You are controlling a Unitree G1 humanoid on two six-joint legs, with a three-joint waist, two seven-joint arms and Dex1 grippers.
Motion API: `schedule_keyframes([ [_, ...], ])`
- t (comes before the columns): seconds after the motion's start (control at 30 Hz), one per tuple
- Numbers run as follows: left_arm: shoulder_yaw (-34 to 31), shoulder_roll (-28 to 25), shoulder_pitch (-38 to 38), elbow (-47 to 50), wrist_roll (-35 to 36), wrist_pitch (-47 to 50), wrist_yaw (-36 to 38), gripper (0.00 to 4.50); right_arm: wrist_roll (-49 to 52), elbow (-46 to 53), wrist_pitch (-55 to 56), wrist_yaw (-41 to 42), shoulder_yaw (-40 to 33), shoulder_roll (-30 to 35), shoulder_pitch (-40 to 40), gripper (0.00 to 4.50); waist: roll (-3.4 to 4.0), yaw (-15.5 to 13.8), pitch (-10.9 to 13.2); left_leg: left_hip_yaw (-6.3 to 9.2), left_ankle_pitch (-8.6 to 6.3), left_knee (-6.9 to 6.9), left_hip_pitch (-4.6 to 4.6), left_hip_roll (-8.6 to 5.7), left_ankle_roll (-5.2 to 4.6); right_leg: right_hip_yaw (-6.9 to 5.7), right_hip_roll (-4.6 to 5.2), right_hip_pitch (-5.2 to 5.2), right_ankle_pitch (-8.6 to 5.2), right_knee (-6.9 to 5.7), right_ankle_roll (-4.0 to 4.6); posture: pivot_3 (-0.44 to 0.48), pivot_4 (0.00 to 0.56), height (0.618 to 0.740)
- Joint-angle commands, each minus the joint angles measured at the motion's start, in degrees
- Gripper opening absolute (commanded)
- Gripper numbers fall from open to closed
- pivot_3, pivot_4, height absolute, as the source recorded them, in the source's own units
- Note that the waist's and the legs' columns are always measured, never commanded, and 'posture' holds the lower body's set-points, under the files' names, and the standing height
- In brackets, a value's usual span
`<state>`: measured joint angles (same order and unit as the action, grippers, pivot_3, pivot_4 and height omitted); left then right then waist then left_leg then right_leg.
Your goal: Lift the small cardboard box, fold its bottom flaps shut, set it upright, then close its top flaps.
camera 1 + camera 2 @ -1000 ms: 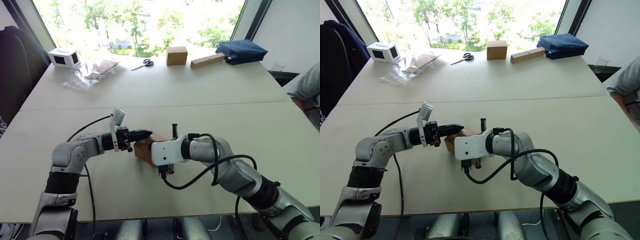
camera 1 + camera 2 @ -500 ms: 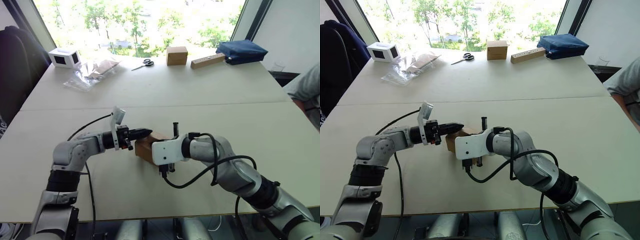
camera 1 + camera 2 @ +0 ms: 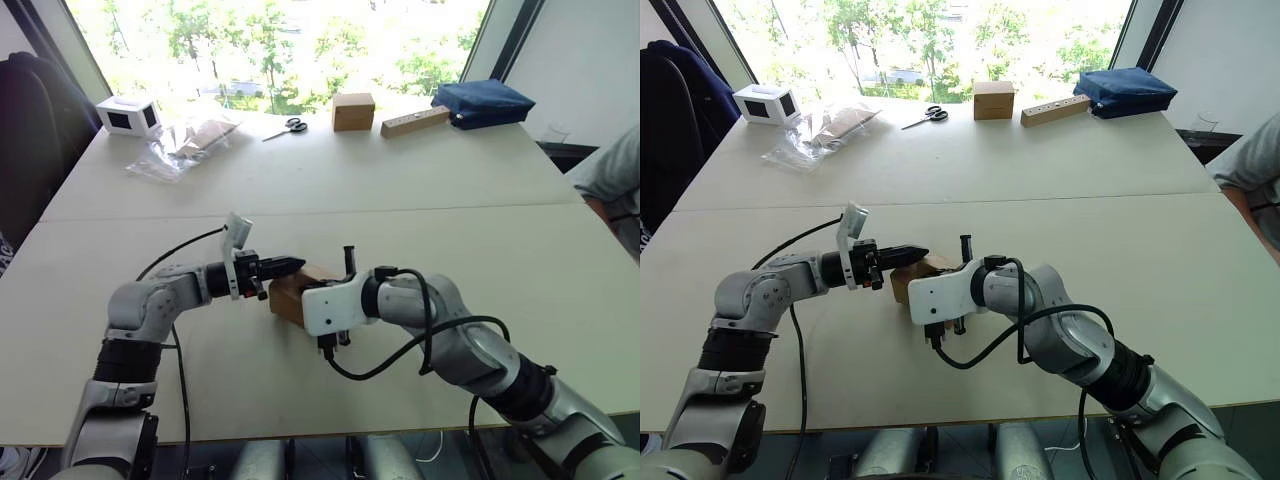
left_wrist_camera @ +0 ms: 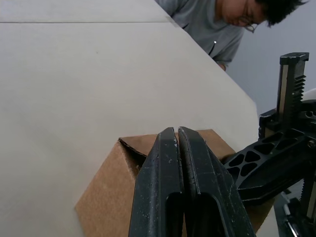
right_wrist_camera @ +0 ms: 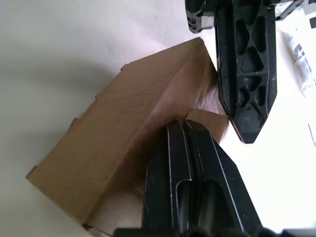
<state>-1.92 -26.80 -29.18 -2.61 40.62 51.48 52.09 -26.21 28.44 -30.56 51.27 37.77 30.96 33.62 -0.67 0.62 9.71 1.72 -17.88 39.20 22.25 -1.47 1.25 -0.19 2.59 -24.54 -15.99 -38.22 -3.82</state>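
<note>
The left pincer (image 3: 285, 266) has its two fingers pressed together with nothing between them, its tip lying on the upper face of the small cardboard box (image 3: 291, 296). The box sits tilted on the worktop (image 3: 300, 190), directly under that tip and just ahead of the right pincer (image 5: 185, 129). The right pincer's fingers are likewise closed flat against each other, gripping nothing, and bear on a loose flap at the box's open end.

The likely trouble: neither pincer has hold of the cardboard, so a push from either side could skid the box along the smooth worktop or roll it over instead of folding the flap. If the two pincers press unevenly, the flap may spring back or buckle.

The head views show the box mostly hidden behind the right arm's white wrist. The left wrist view shows the box's raised corner and a person seated beyond the worktop. The right wrist view alone reveals the flap under the right pincer's tip, with the left pincer just beside it.
</note>
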Motion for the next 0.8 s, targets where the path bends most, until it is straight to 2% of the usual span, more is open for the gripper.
schedule_keyframes([
  [0.03, 0.7, -0.1, -1.0, 0.7, -0.5, -1.0, 1.0, 0.07, -2.1, -2.1, -0.4, 0.7, 0.9, -0.5, -0.3, 0.00, 0.00, 0.0, 0.0, 0.00, 0.00, 0.00, 0.00, 0.00, 0.00, 0.00, 0.00, 0.00, 0.00, 0.00, 0.00, 0.000, 0.150, 0.740],
  [0.43, 1.3, 0.5, -1.7, -0.9, -1.8, -2.3, 1.5, 0.07, -6.9, -0.5, -1.9, 2.2, 0.6, -3.1, 0.2, 0.00, 0.00, 0.0, 0.0, 0.00, 0.00, 0.00, -0.01, 0.00, 0.01, 0.00, -0.01, 0.00, 0.00, -0.01, 0.00, 0.000, 0.150, 0.740],
  [0.63, 2.1, 0.4, -1.8, -1.3, -2.8, -3.3, 2.1, 0.07, -3.1, 3.5, -5.3, 4.2, -3.1, -5.8, -0.9, 0.00, 0.00, 0.0, 0.0, 0.00, 0.01, 0.00, -0.01, 0.00, 0.01, 0.00, -0.01, 0.00, 0.00, -0.02, 0.00, 0.000, 0.150, 0.740],
  [0.8, 5.0, -1.5, -0.7, -0.1, -5.7, -5.3, 4.6, 0.07, 1.3, 7.8, -8.6, 6.5, -8.2, -4.7, -2.4, 0.00, 0.00, 0.0, 0.0, 0.01, 0.00, 0.00, -0.01, -0.01, 0.01, 0.00, -0.01, 0.00, 0.00, -0.01, 0.00, 0.000, 0.150, 0.740],
])
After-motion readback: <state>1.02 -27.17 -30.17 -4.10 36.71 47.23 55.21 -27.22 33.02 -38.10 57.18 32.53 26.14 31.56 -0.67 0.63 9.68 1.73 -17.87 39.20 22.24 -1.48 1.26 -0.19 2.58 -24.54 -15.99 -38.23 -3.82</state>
